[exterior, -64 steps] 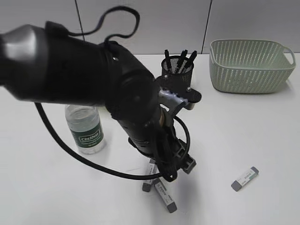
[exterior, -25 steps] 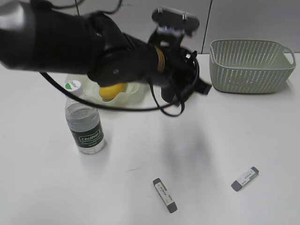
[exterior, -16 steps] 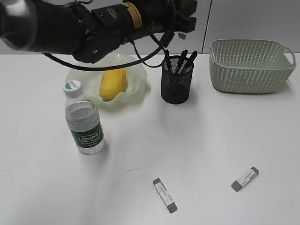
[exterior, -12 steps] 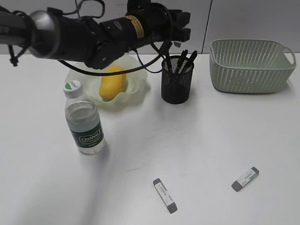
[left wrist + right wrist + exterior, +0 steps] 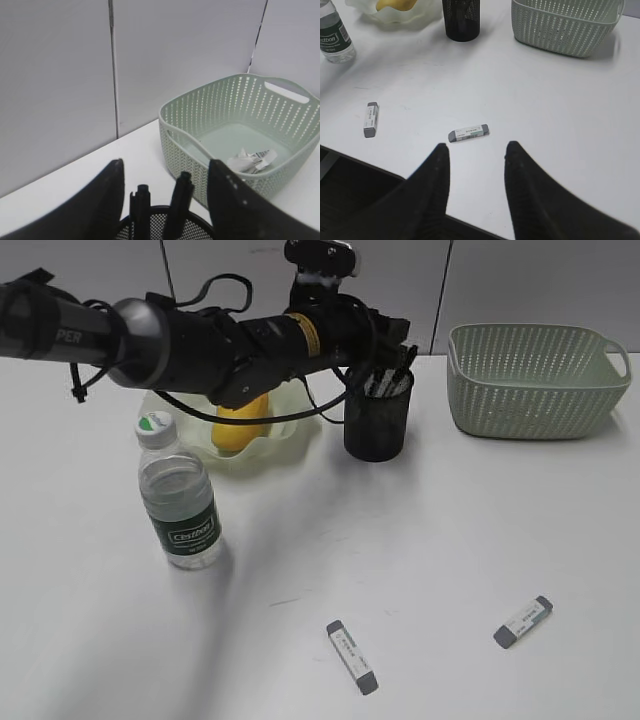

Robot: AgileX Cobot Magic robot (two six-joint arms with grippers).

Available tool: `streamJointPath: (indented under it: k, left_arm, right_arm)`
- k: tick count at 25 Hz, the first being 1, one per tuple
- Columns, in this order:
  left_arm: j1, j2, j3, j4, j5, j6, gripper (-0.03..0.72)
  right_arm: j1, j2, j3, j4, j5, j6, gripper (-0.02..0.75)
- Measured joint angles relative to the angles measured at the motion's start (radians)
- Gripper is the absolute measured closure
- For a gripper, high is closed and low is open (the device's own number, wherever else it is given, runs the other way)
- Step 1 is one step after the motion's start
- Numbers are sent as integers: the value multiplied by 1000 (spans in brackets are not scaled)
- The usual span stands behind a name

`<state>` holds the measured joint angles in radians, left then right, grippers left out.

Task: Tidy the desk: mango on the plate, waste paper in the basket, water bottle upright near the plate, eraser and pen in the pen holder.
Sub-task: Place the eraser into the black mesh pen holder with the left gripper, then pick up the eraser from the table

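Observation:
My left gripper [image 5: 386, 340] hangs open just above the black mesh pen holder [image 5: 378, 420]. In the left wrist view [image 5: 166, 162] its fingers straddle two black pens [image 5: 179, 200] standing in the holder, with nothing between them. The mango [image 5: 238, 426] lies on the pale plate [image 5: 292, 432]. The water bottle [image 5: 180, 502] stands upright in front of the plate. One eraser [image 5: 352, 657] lies front middle and another eraser [image 5: 522, 621] front right. Waste paper [image 5: 250, 160] lies in the green basket [image 5: 535, 380]. My right gripper [image 5: 477, 146] is open and empty, above the table's near edge, close to one eraser [image 5: 468, 133].
The left arm stretches from the left over the plate to the holder. The basket stands at the back right, next to the holder. The right wrist view also shows the second eraser [image 5: 370, 119], the bottle [image 5: 332, 35] and the table's front edge [image 5: 365, 160].
The left arm rose from the erasers at the front middle, swung to the back and came down over the pen holder. Only one eraser now lies at that front spot.

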<state>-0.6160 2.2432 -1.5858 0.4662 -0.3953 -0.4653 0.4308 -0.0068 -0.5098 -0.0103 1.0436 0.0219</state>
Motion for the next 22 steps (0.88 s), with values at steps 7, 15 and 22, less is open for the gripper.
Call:
streamJointPath:
  k: [7,15,22]
  left_arm:
    - [-42,-212,0,-12,515,0,308]
    - [-51,-708,386,-12,759,31,366]
    - [-51,-1389,835,-66,1079,61,125]
  right_arm:
    - [0,0,0,0,0,0,437]
    - [0,0,0,0,0,0,437]
    - [0,0,0,0,0,0,437]
